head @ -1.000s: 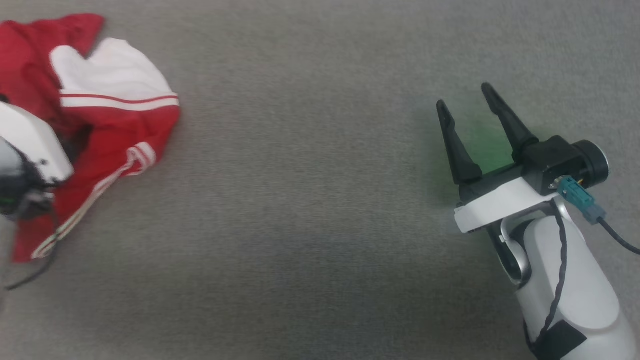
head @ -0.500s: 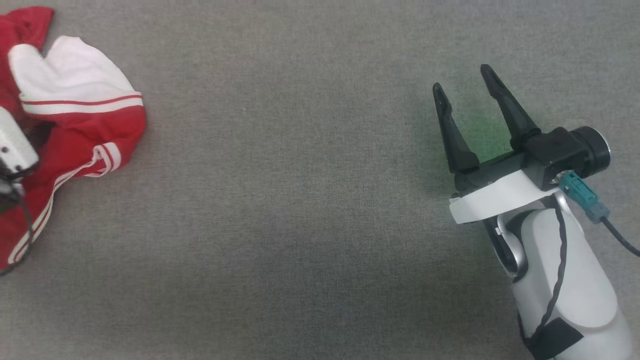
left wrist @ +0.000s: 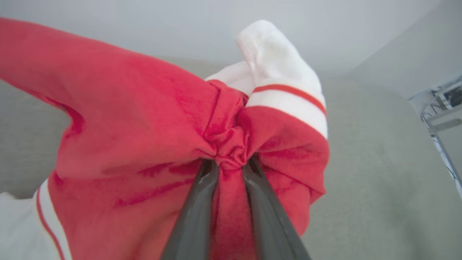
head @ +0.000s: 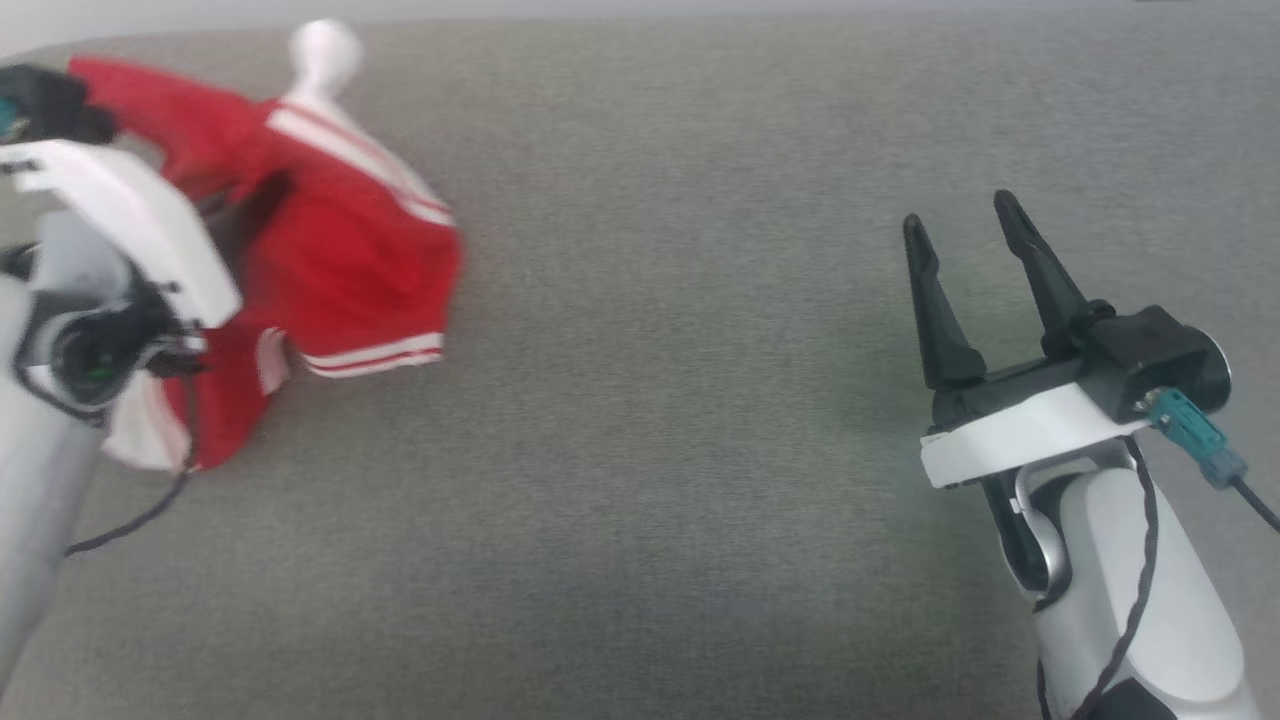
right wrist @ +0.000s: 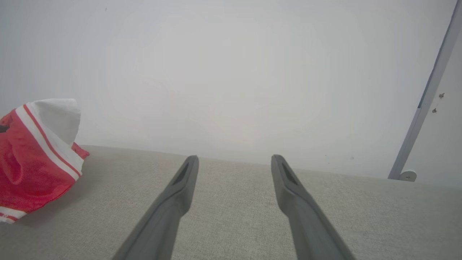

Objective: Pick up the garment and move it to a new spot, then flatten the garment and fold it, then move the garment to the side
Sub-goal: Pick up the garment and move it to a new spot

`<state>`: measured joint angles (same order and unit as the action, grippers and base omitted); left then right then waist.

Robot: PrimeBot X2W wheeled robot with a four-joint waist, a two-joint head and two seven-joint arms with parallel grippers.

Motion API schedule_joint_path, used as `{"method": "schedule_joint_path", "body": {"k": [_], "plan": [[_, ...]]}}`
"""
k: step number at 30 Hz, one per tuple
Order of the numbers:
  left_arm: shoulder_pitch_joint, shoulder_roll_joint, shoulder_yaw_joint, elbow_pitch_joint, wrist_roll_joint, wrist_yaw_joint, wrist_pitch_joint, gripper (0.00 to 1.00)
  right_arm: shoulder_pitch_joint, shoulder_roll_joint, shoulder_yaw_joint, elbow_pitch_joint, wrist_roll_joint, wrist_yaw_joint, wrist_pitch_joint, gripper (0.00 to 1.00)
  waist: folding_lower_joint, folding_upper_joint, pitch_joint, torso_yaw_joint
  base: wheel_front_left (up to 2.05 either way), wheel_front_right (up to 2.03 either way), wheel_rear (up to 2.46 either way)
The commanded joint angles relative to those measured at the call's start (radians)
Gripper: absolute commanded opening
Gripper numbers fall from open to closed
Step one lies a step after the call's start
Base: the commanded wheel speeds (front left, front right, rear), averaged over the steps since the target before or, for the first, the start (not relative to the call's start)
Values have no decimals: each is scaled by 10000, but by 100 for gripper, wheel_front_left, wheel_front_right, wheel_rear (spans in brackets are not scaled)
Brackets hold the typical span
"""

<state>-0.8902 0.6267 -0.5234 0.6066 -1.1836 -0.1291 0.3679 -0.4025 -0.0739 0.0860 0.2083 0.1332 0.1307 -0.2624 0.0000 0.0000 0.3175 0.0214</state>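
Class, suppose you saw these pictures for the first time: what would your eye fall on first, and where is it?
The bright red garment with white striped trim, bunched at the head view's left against the grey surface. The left gripper is shut on a fold of it, while the right gripper stands open and empty at the lower right.

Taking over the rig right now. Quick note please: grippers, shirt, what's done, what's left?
Left gripper: shut on a pinched bunch of red cloth of the shirt.
Right gripper: open, nothing in it, over the grey surface on the right.
Shirt: crumpled at the far left, hanging from the left grip; whether its lower edge touches the surface is unclear.
Done: shirt grabbed.
Left: carry it to a new spot, flatten, fold, move it aside.
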Motion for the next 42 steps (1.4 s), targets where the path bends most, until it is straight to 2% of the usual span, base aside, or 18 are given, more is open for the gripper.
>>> {"method": "schedule_joint_path", "body": {"k": [1,5,10,17,21,29,36,40,42], "plan": [[100,-37,-309,-795,-262,-21,137,0,189,34,-130,-64,93,1,-31,100,0,0,-71,-282,0,0,0],[17,-33,-772,-2002,-508,-21,478,0,294,143,-261,-239,202,1,-33,100,0,0,10,-697,0,0,0],[-539,-466,-1919,-3332,-475,-21,1291,0,434,228,-653,-520,422,1,-33,100,0,0,361,-1582,0,0,0],[-1552,-1438,-3303,-3132,-324,-21,2083,0,508,239,-1148,-902,1373,1,-33,100,0,0,1001,-3252,0,0,0],[-2011,-1636,-3862,-2498,-283,-21,2249,0,530,247,-1184,-980,1845,1,-33,100,0,0,1349,-4128,0,0,0],[-2830,-776,-5336,-330,1009,7,2129,0,763,246,-914,-935,2667,1,-32,100,0,0,1744,-5178,0,0,0],[-2700,-152,-7186,1057,1858,106,2662,0,538,240,-680,-1034,3102,1,-32,100,0,0,2152,-5532,0,0,0],[-2610,-33,-7711,1260,1878,139,2754,0,485,239,-693,-1100,3119,1,-31,100,0,0,2263,-5531,0,0,0],[-2732,-99,-7781,1229,1788,139,2503,22,457,242,-703,-1110,3018,1,-32,100,0,0,2235,-5396,0,0,0]]}}
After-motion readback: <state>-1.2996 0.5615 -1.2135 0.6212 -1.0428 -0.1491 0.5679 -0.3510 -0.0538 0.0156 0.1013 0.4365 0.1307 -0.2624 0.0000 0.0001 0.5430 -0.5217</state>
